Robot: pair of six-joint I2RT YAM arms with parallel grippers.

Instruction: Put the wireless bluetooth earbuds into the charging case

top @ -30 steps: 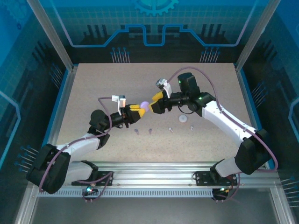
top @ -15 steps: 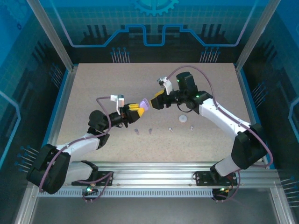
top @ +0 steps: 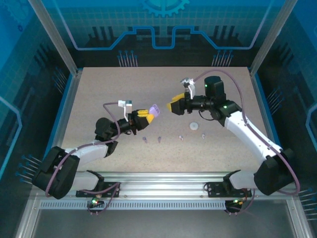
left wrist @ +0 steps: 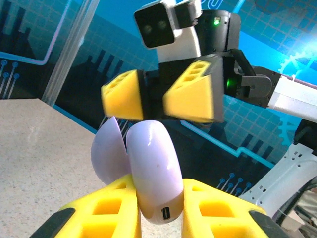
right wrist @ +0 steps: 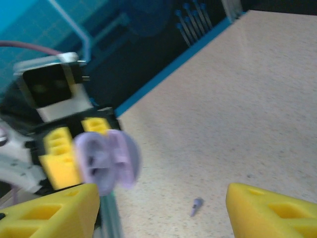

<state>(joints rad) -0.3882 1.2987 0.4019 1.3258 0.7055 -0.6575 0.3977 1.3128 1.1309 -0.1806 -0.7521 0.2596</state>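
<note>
Earbuds [top: 159, 139] lie in a row on the table [top: 99, 94], two purple on the left and two white on the right, near a white case [top: 193, 126]. Above them the left gripper [top: 148, 113] clamps a purple case [top: 154, 109] with its lid open. The right gripper [top: 173, 105] hangs open near it, not touching.

Left wrist: yellow fingers [left wrist: 106, 213] pinch the purple case [left wrist: 151, 173], its lid [left wrist: 109, 153] swung aside. The right gripper [left wrist: 154, 95] faces it, jaws apart.

Right wrist: its own fingers [right wrist: 49, 210] are spread wide. The blurred purple case [right wrist: 106, 158] sits ahead in the left gripper, and one purple earbud [right wrist: 196, 206] lies on the table.
</note>
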